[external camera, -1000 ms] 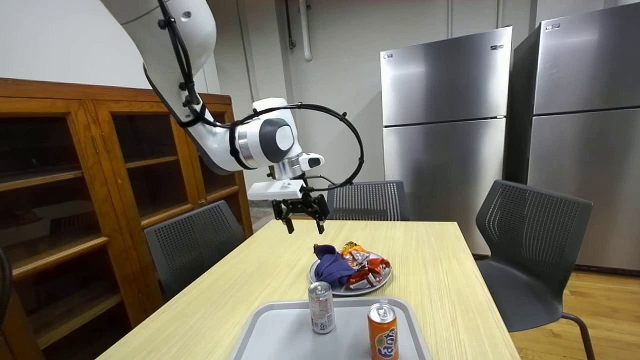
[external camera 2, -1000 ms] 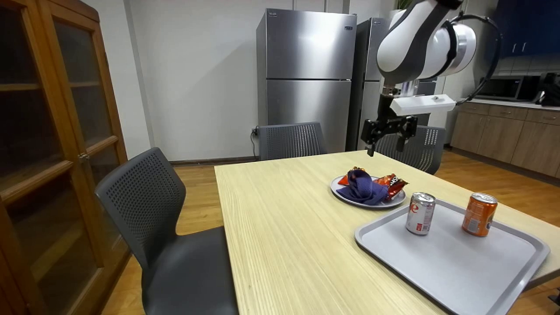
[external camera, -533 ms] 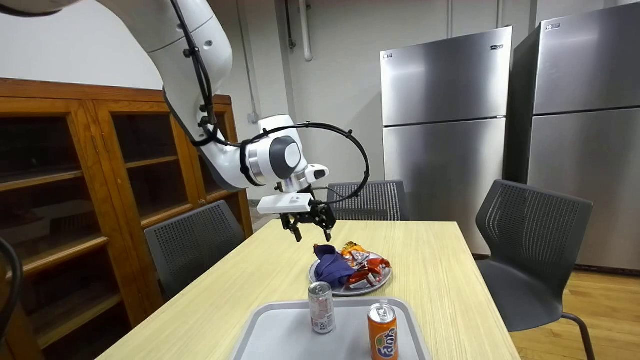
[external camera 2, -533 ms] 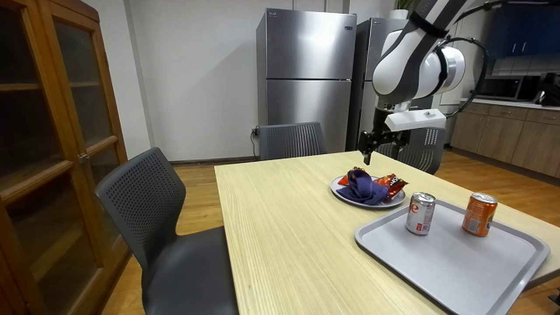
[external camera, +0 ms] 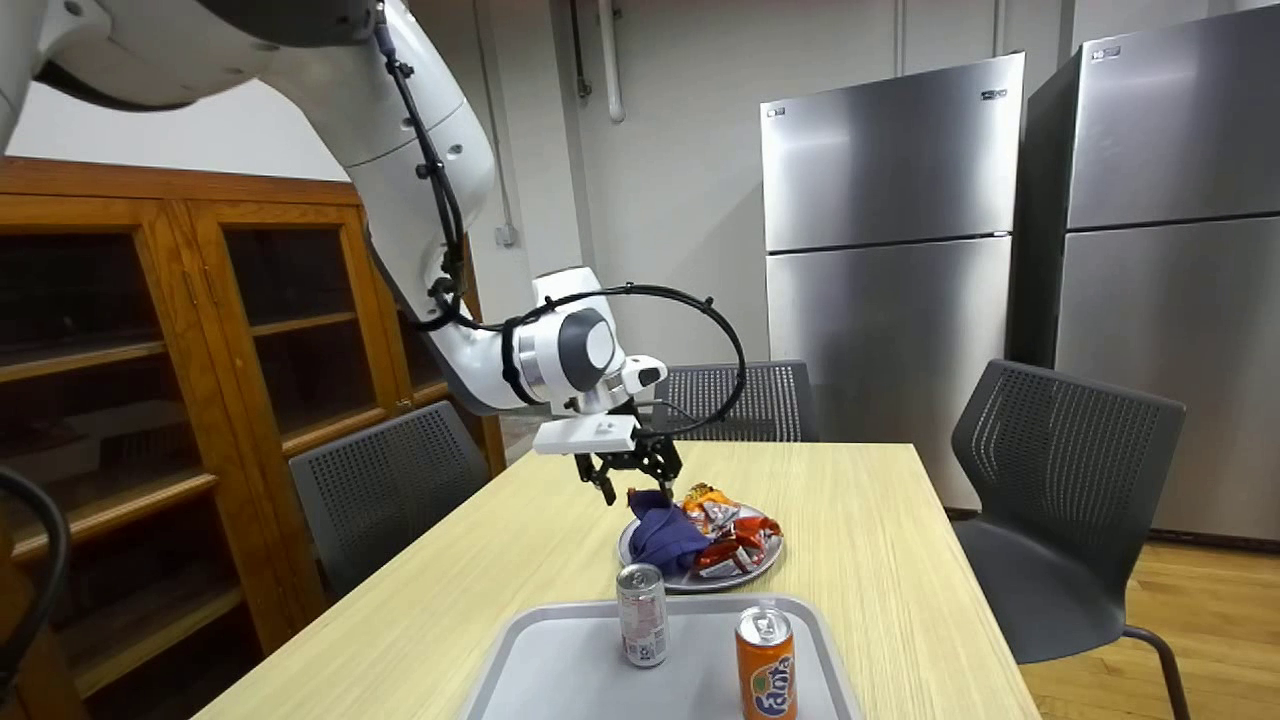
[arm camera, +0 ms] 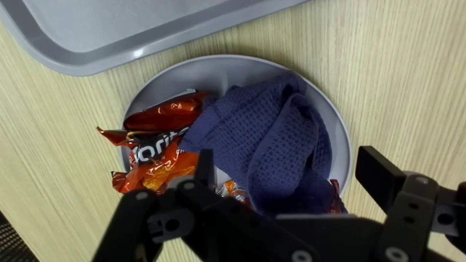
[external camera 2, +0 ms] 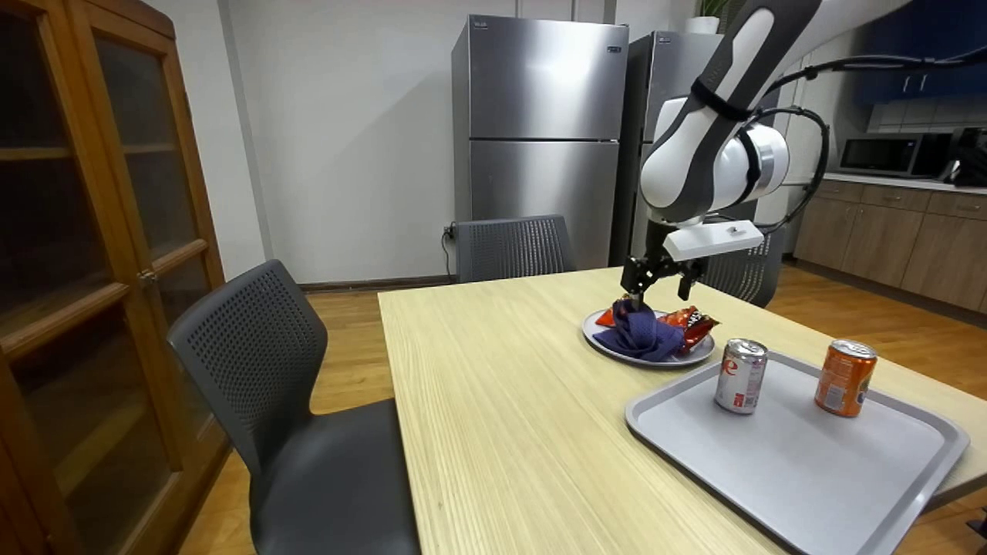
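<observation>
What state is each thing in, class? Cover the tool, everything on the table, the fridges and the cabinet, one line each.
Tool: open, gripping nothing
Blue cloth: loosely bunched
Snack bags: wrinkled; opened or sealed unclear
Plate: right side up, loaded
Silver can: upright; opened or sealed unclear
Orange can: upright; opened or sealed unclear
Tray: lying flat
Fridges: shut
Cabinet: shut

The cloth [arm camera: 264, 140] looks matt (rough-woven), the chip bag [arm camera: 156, 145] glossy.
</observation>
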